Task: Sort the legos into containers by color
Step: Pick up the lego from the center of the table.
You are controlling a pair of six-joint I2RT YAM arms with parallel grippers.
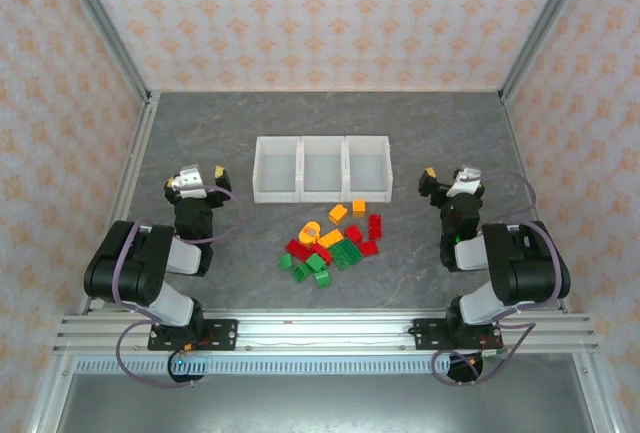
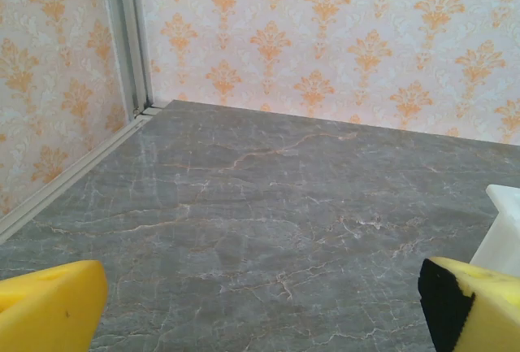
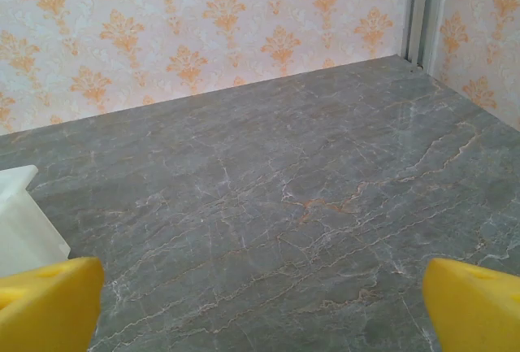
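In the top view, the left gripper (image 1: 200,175) sits in the left-middle of the frame with its fingers spread wide and holding nothing. Its wrist view shows the two yellow fingertips (image 2: 50,307) in the bottom corners, bare table (image 2: 260,206) between them and a white bin corner (image 2: 508,234) at the right edge.

The three joined bins (image 1: 322,139) stand in the centre, their row running left to right. Just below them is the loose pile of bricks (image 1: 332,243), red, green and orange-yellow, stretching from lower left to upper right. All of them lie on the table; none is in a bin.

The right gripper (image 1: 448,178), right of centre, is likewise spread wide and holding nothing.

The pile lies between the two arms, inward of each gripper and a little lower in the frame. The green bricks are towards the left arm and several red ones towards the right. The right gripper looks slightly nearer the pile's edge, though the margin is small.
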